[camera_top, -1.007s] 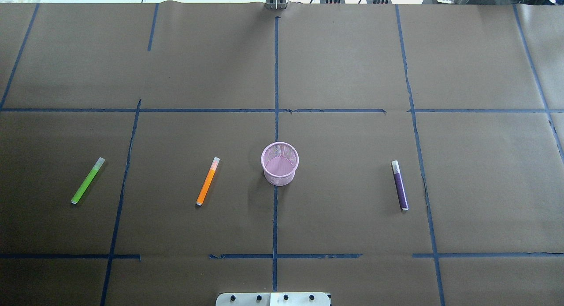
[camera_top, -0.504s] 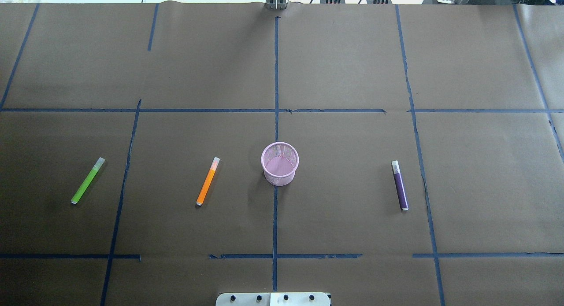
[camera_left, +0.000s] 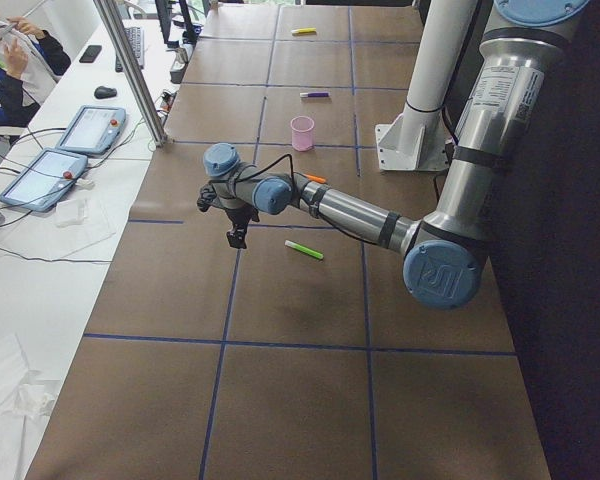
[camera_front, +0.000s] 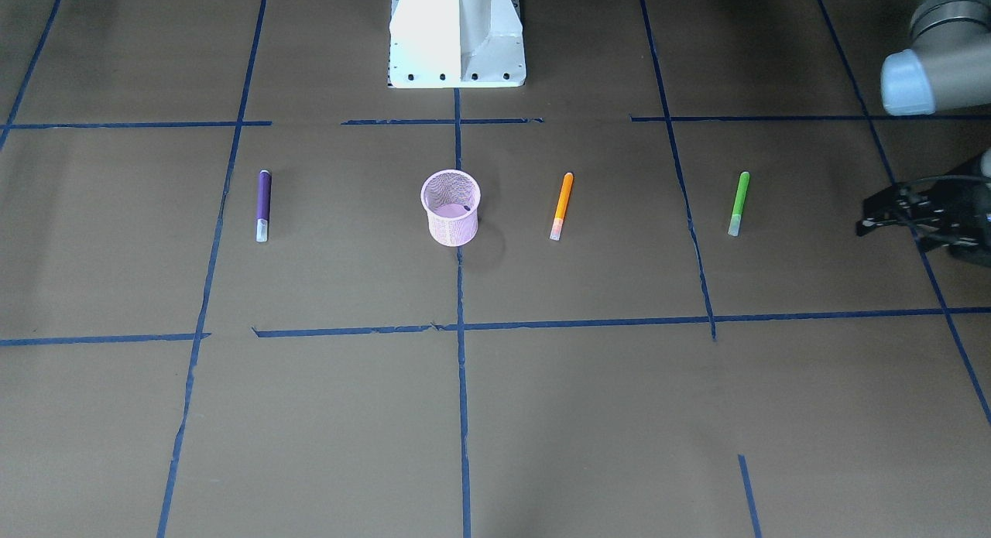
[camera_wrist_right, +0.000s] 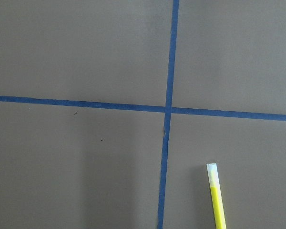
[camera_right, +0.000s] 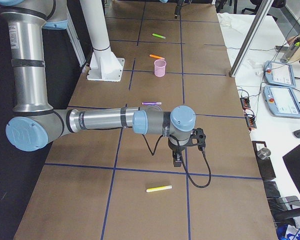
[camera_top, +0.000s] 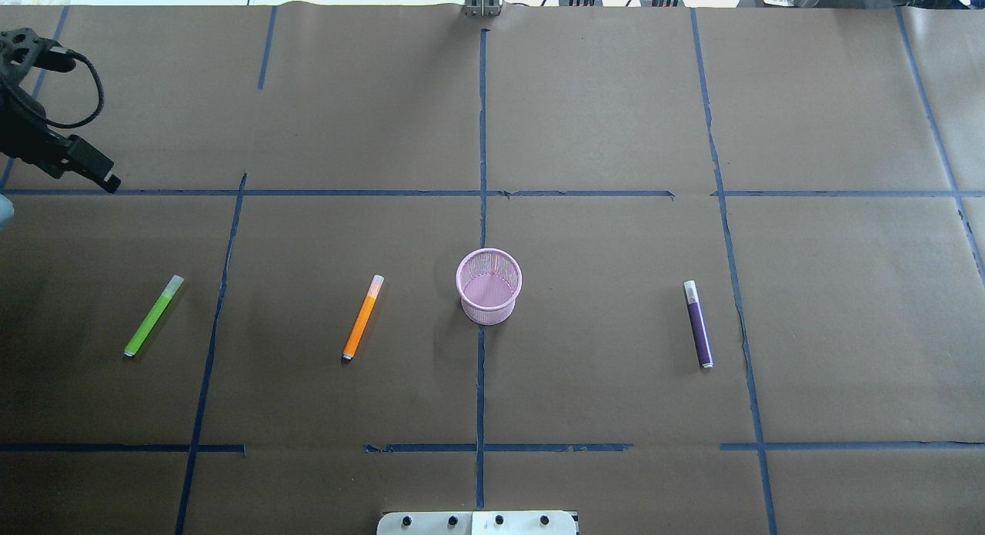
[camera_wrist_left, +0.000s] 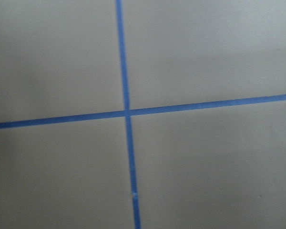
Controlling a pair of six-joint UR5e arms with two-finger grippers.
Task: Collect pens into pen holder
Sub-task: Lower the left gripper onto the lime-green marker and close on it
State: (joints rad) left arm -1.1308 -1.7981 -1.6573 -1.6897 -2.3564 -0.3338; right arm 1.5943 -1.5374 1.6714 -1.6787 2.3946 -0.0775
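Note:
The pink mesh pen holder [camera_top: 486, 312] [camera_front: 450, 227] stands upright at the table's middle. Three pens lie flat in a row with it: green [camera_top: 154, 315] [camera_front: 738, 203], orange [camera_top: 362, 317] [camera_front: 562, 205] and purple [camera_top: 699, 324] [camera_front: 263, 205]. My left gripper [camera_top: 111, 183] [camera_front: 862, 219] hovers beyond the green pen near the table's left end, holding nothing; it is open. My right gripper [camera_right: 177, 161] shows only in the exterior right view, and it is open. A yellow pen [camera_right: 159, 189] [camera_wrist_right: 217, 195] lies close to it.
Blue tape lines [camera_top: 482, 135] divide the brown paper cover. The robot's white base [camera_front: 457, 35] stands at the near edge. A side bench with tablets [camera_left: 90, 128] and a seated person [camera_left: 5, 70] runs along the far edge, behind a metal post [camera_left: 130, 70].
My left gripper has come into the overhead view at the far left, where no arm showed before. The pens and the pen holder have not moved.

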